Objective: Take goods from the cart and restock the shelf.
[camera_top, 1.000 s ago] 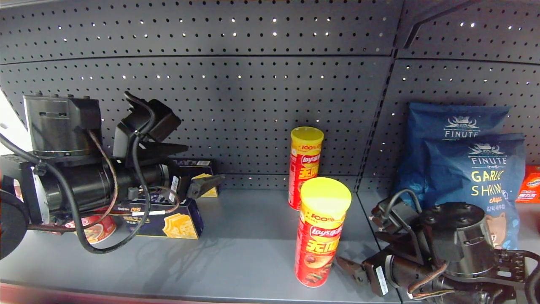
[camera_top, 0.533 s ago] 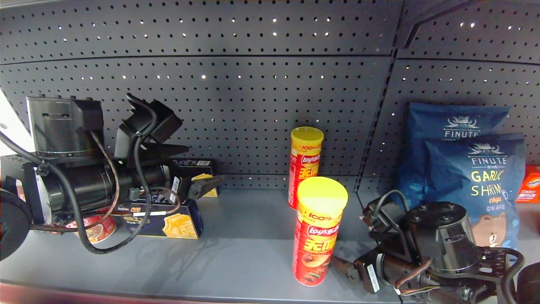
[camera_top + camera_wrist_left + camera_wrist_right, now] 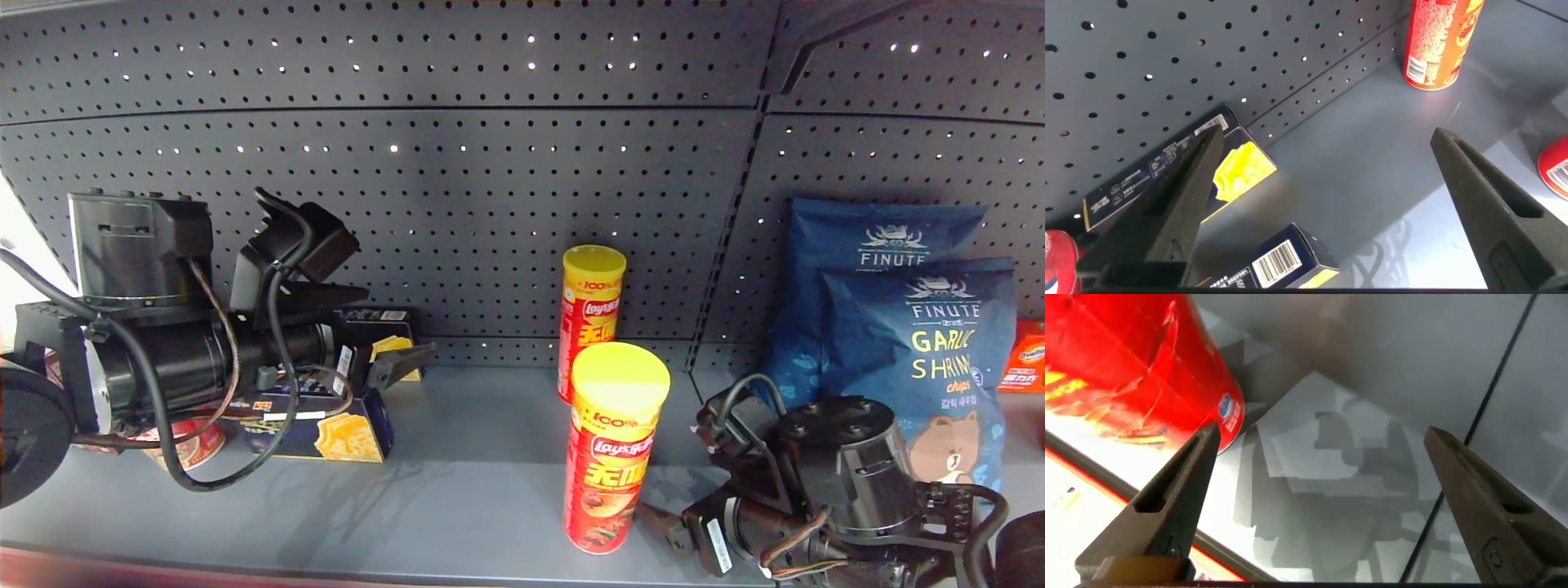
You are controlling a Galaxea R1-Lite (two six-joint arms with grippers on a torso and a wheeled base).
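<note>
Two red chip cans with yellow lids stand on the grey shelf [image 3: 482,482], a front can [image 3: 614,445] and a back can [image 3: 589,318] by the pegboard. My right gripper [image 3: 665,513] is low at the front can's right side and open; in the right wrist view the gripper [image 3: 1321,434] has the can's base [image 3: 1135,367] beside one finger [image 3: 1176,498], with bare shelf between the fingers. My left gripper [image 3: 398,320] hangs open over the dark blue cracker boxes [image 3: 343,429], and the left wrist view of the gripper [image 3: 1327,145] has nothing between its fingers.
Blue chip bags [image 3: 914,327] lean at the right, with an orange pack [image 3: 1027,355] behind them. A red tub [image 3: 186,445] sits under my left arm. The pegboard wall [image 3: 457,204] closes the back. Open shelf lies between the boxes and the cans.
My right arm has moved left, and the front can has shifted slightly left with it. My left arm has drifted a little right and down.
</note>
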